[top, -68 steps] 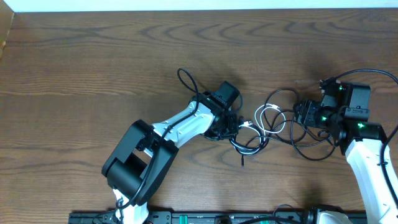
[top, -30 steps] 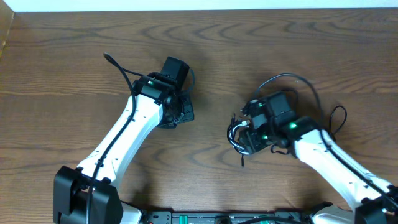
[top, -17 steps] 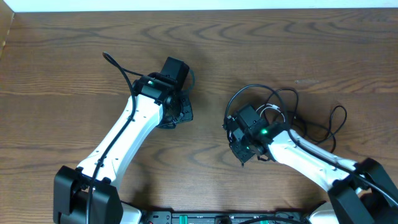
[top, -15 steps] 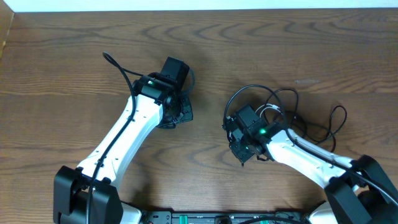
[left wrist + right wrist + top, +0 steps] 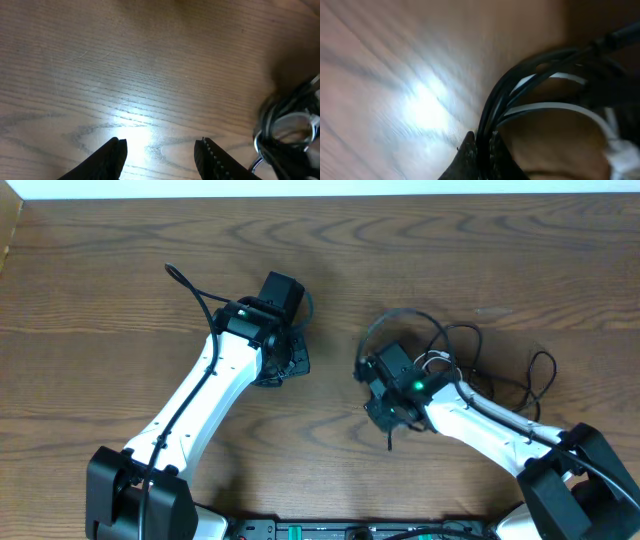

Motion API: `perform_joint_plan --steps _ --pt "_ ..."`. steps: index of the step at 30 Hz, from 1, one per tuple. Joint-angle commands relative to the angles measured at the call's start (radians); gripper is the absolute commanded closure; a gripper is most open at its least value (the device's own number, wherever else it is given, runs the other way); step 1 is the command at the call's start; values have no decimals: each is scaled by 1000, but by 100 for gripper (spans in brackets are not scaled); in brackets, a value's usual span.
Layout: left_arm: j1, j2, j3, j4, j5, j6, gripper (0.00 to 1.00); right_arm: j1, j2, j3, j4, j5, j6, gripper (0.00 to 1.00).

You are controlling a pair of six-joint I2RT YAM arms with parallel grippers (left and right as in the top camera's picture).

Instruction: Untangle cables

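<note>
Pinching a bundle of black cables [image 5: 520,82], the right fingers [image 5: 467,160] are pressed together on several strands at the near-centre end of the tangle [image 5: 445,358], which lies on the bench [image 5: 120,270] right of centre; left fingers [image 5: 112,155] are spread w/ nothing between them, well apart from it. Risk, imo: w/ several strands gripped at once, a pull could drag the whole tangle, white cable [image 5: 560,107] incl., and tighten it, or a thin strand could slip out.
</note>
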Motion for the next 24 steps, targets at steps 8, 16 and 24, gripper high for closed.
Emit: perform_joint_plan --steps 8,16,24 --pt "2 4 -3 73 127 10 61 3 -85 306 20 11 225 99" --pt "5 4 -3 180 254 10 61 -90 -85 306 -24 6 589 99" --pt "28 4 -3 192 254 10 61 -229 -85 262 -138 -143 724 99"
